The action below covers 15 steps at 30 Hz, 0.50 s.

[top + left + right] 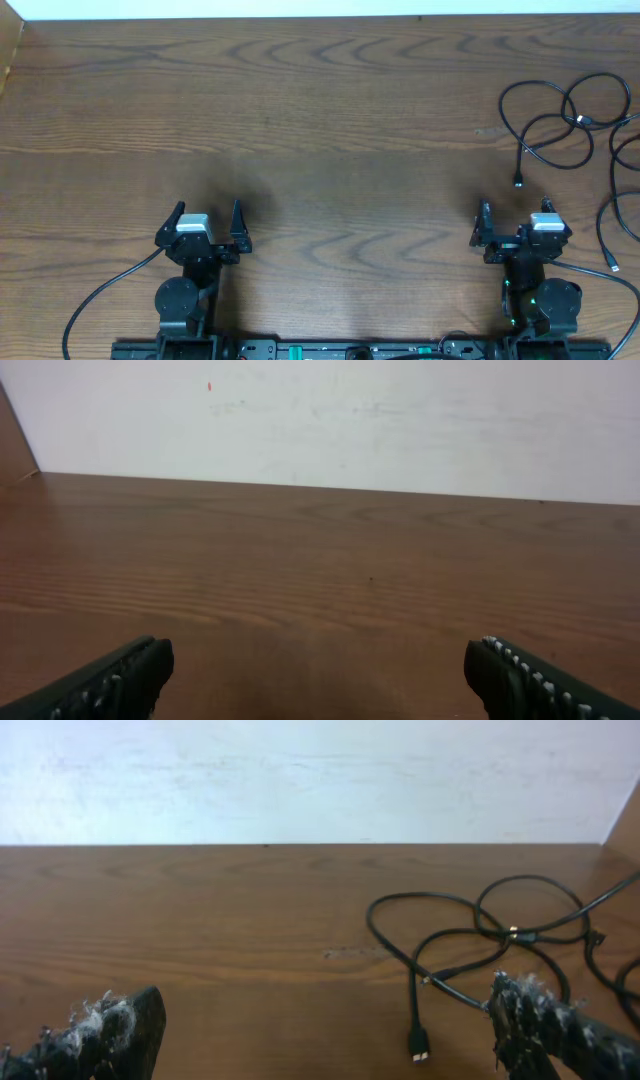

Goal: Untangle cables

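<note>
The cables [581, 121] are thin black cords lying in crossed loops on the wooden table at the far right; further strands run off the right edge. One black plug end [519, 182] lies just beyond my right gripper [515, 210], which stands open and empty. The right wrist view shows that plug [419, 1044] on the wood between the spread fingers, nearer the right one, with the looped cables [513, 933] ahead and to the right. My left gripper [208, 212] is open and empty at the near left, far from the cables; between its fingers [120, 680] only bare wood shows.
A white wall [400, 420] borders the table's far edge. Another thin cord with a plug [613, 268] lies to the right of the right arm. A thick black arm cable [100, 290] curves at the near left, and the arms' base rail [330, 350] runs along the front edge.
</note>
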### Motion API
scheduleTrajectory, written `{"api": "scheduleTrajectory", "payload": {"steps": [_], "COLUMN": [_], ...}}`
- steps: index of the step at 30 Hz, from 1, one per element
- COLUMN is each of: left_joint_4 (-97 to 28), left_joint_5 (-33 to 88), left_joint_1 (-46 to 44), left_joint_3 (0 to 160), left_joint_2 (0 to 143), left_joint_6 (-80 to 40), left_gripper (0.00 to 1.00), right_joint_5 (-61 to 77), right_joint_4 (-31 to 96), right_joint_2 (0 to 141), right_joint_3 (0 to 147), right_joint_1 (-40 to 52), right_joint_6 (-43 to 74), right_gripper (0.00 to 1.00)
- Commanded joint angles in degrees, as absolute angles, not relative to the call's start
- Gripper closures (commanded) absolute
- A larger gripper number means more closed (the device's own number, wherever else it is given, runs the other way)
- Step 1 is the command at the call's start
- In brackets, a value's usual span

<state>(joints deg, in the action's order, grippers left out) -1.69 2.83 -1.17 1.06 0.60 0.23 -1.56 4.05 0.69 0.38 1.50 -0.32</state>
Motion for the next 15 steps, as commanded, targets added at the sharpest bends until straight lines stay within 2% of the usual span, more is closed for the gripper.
{"api": "scheduleTrajectory", "payload": {"steps": [1, 15], "left_joint_4": [-4.1, -4.1], "left_joint_5": [1.5, 1.5], "left_joint_1": [-0.9, -0.9], "left_joint_3": [0.2, 0.2], "left_joint_2": [0.2, 0.2], "left_joint_6": [0.4, 0.4], "left_gripper": [0.03, 0.03], "right_joint_5": [0.0, -0.5], "right_joint_4": [4.5, 4.3], "right_joint_2": [0.3, 0.3], "right_joint_3": [0.3, 0.3], "right_joint_1": [1.9, 1.5], "right_joint_6": [-4.9, -4.6], "right_gripper": [0.01, 0.01]}}
